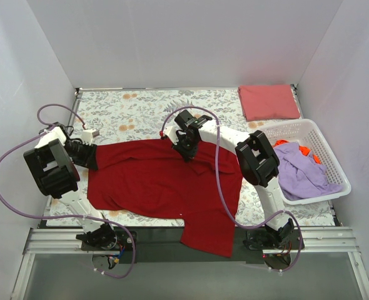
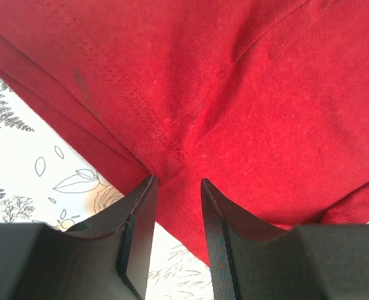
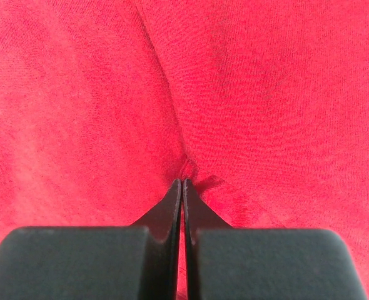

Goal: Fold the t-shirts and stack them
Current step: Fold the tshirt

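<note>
A deep crimson t-shirt [image 1: 166,181] lies spread in the middle of the table, and its lower part hangs over the near edge. My left gripper [image 1: 94,156] is at the shirt's left edge. In the left wrist view it [image 2: 176,181] is open, and the shirt's edge at a seam junction [image 2: 172,153] lies between its fingers. My right gripper [image 1: 189,154] is a little in from the shirt's far edge. In the right wrist view it [image 3: 182,181] is shut on a pinch of the crimson fabric [image 3: 197,172]. A pinkish-red t-shirt [image 1: 269,102] lies folded at the back right.
A grey-and-orange floral cloth [image 1: 141,106] covers the table. A white lattice basket [image 1: 325,147] at the right holds a lavender t-shirt [image 1: 303,175] and an orange one [image 1: 304,150]. White walls close in the left, back and right sides.
</note>
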{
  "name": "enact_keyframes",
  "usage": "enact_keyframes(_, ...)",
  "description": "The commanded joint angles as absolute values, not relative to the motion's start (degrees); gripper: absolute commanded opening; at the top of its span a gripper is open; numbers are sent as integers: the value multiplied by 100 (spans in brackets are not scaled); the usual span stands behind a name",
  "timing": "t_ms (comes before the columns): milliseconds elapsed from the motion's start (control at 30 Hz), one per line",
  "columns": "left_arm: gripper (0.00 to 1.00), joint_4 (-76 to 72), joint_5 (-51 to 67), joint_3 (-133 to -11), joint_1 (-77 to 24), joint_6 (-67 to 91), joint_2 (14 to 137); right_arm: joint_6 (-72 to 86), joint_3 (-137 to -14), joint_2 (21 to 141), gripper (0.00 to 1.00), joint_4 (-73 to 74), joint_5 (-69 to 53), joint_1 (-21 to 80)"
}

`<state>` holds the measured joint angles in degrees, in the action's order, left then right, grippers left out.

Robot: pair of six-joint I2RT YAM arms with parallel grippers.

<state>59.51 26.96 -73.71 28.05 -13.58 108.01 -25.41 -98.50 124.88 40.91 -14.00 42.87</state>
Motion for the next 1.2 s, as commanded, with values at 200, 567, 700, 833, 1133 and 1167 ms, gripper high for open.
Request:
enact_keyframes(200, 26, 5748, 2769, -7400, 2839, -1248, 10811, -2514, -9861, 12261, 1, 4184, -1485, 4298)
enact_keyframes(567, 33, 5572, 2479, -7330, 2821, -1160, 10995, -2514, -9870, 12287, 1, 4201, -1529, 4298)
enact_keyframes(700, 30, 5520, 2557, -7304, 2821, -1134, 10969, -2505, -9861, 12296, 1, 4201, -1555, 4298)
enact_keyframes(833, 12, 5598, 2663, -7356, 2812, -1107, 10978, -2505, -9853, 12287, 1, 4210, -1573, 4289)
enact_keyframes(1133, 0, 5958, 2628, -8059, 2865, -1098, 10793, -2558, -9826, 12077, 1, 4298, -1547, 4298)
enact_keyframes(1167, 0, 6002, 2619, -8120, 2874, -1133, 10793, -2566, -9783, 12050, 1, 4307, -1556, 4298)
